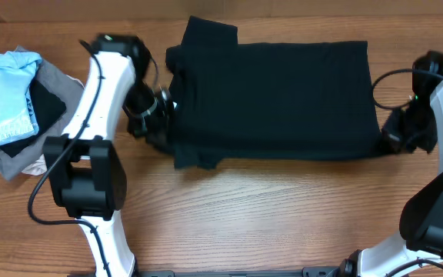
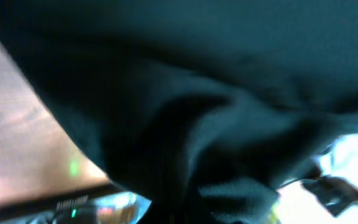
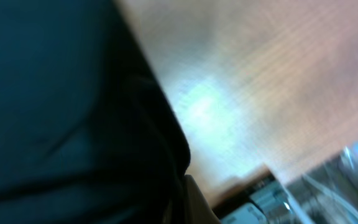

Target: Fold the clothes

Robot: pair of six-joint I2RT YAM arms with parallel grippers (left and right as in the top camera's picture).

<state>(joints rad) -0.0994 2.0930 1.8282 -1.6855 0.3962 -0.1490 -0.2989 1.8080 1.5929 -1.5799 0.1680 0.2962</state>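
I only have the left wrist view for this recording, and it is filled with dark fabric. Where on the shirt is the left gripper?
Observer: Overhead, the left gripper sits at the left edge of the black T-shirt, which lies spread out flat.
Operator: And the other arm?
Observer: The right gripper is at the shirt's near right corner.
Operator: Any other clothes around?
Observer: A pile with a light blue shirt on top lies at the far left, apart from the black one.
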